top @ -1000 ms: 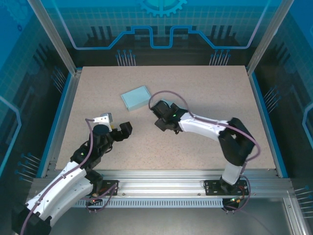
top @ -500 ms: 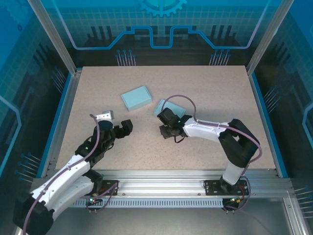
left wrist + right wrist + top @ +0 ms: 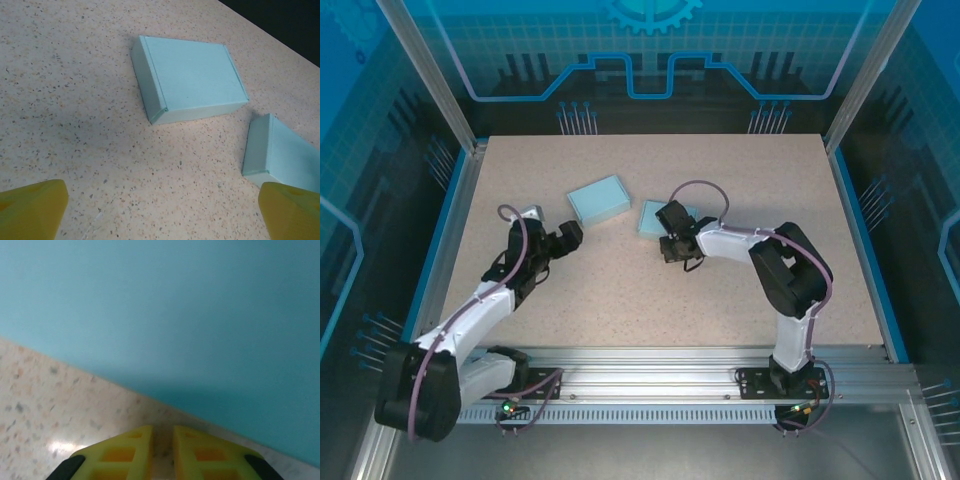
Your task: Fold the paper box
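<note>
Two light blue paper boxes lie folded on the speckled table. The larger box point(image 3: 597, 200) point(image 3: 190, 80) is left of the smaller box point(image 3: 653, 216) point(image 3: 285, 150). My right gripper point(image 3: 669, 240) point(image 3: 162, 432) sits low on the table against the smaller box's near side. Its yellow fingers point(image 3: 125, 450) are shut with only a thin slit between them and nothing in it. The box's blue wall point(image 3: 190, 315) is right in front of them. My left gripper point(image 3: 568, 234) point(image 3: 160, 210) is open, its fingertips point(image 3: 30, 207) wide apart over bare table, short of both boxes.
The table point(image 3: 720, 290) is ringed by a blue rim and an aluminium frame point(image 3: 650, 360) along the near side. The right arm's cable point(image 3: 698, 188) loops over the smaller box's far side.
My right gripper went from open to shut and slid back and right to the smaller box's near side, uncovering that box. The left arm reached forward toward the boxes, still open.
</note>
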